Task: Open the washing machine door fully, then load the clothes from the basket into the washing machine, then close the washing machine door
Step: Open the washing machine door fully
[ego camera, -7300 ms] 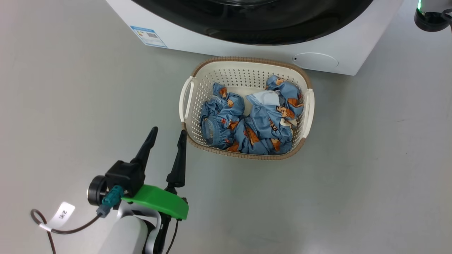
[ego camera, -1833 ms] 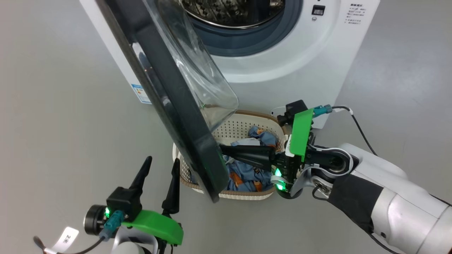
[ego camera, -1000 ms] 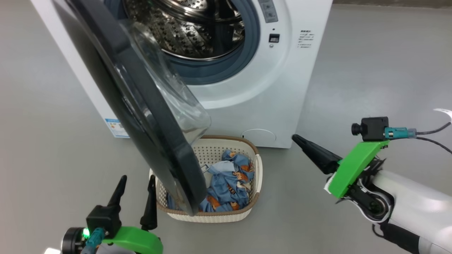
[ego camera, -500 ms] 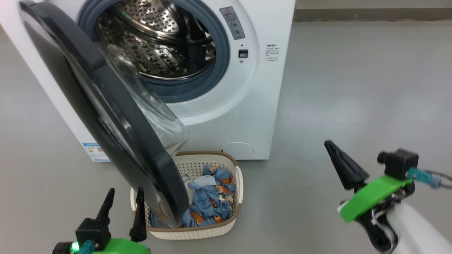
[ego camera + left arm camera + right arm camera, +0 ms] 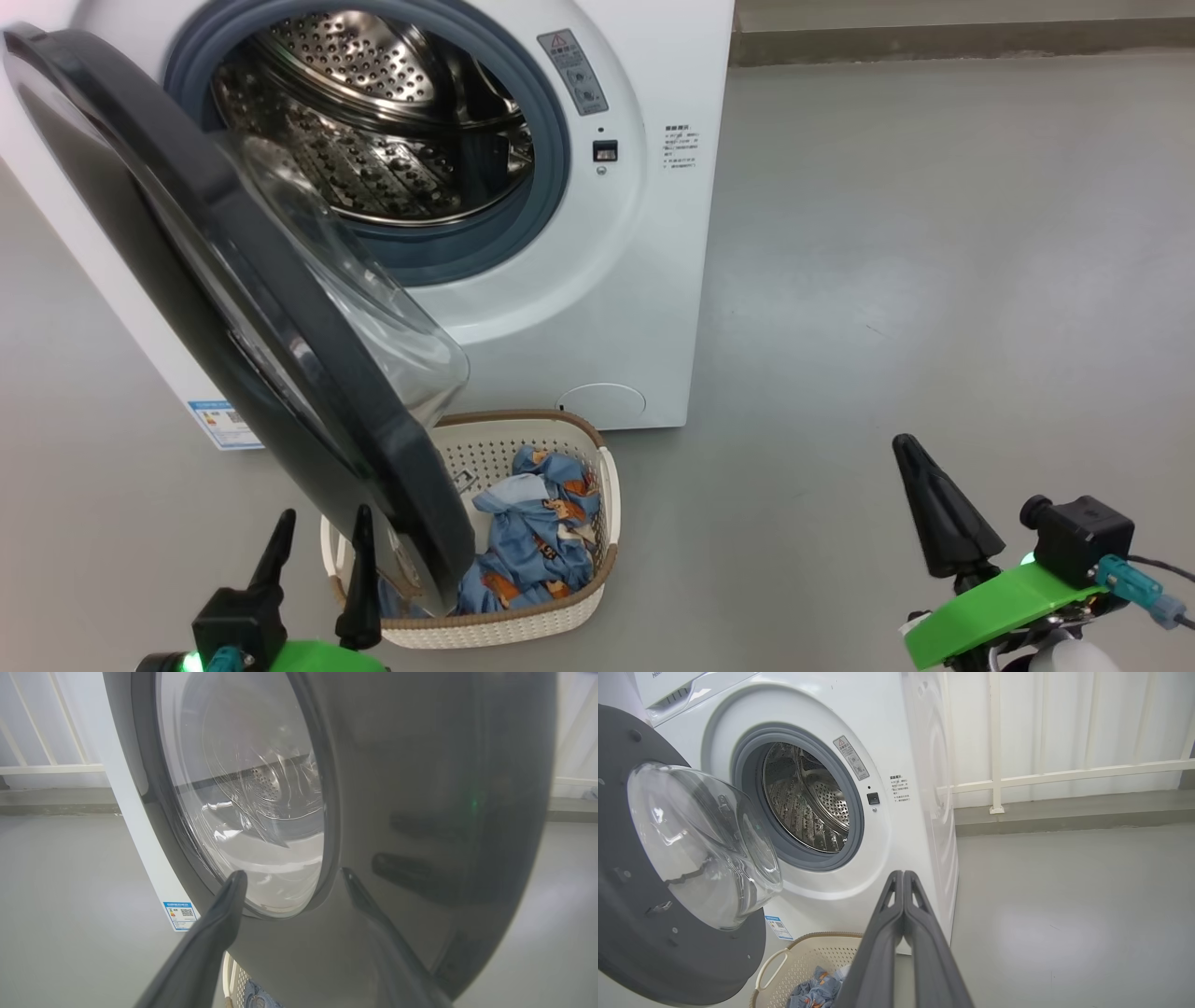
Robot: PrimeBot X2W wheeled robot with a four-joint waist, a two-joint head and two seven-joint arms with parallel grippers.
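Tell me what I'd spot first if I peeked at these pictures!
The big round washing machine door stands open at the left, its clear glass bowl bulging out, and the shiny steel drum gapes behind it. Below, on the grey floor, a cream basket holds blue cartoon-print clothes, partly tucked under the door.
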